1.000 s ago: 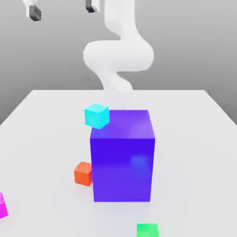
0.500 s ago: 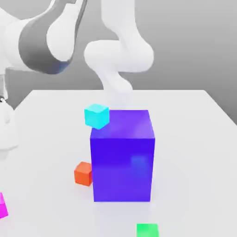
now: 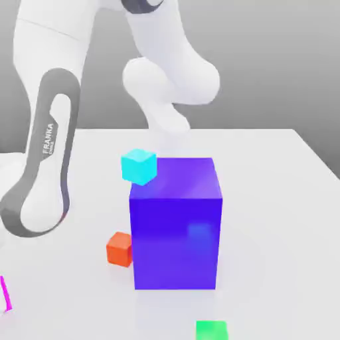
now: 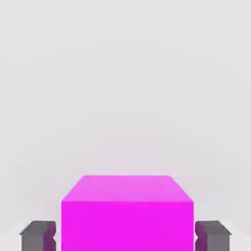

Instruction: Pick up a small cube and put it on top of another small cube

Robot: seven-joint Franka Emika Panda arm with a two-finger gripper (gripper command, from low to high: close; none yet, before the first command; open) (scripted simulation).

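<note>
A magenta cube sits on the white table, between the two dark grey fingers of my gripper. The fingers stand open at its two opposite sides, with a small gap on each side. In the exterior view a sliver of the magenta cube shows at the left edge, under the lowered white arm. A small orange-red cube lies beside the big block's lower left. A small cyan cube shows at that block's upper left corner. A small green cube lies at the front.
A large blue-violet block stands in the middle of the white table, far taller than the small cubes. The arm's base and elbow rise behind it.
The arm has swung down over the exterior view's left side to the magenta cube. The fingers are still wide open, around the cube. The other cubes have not moved.
</note>
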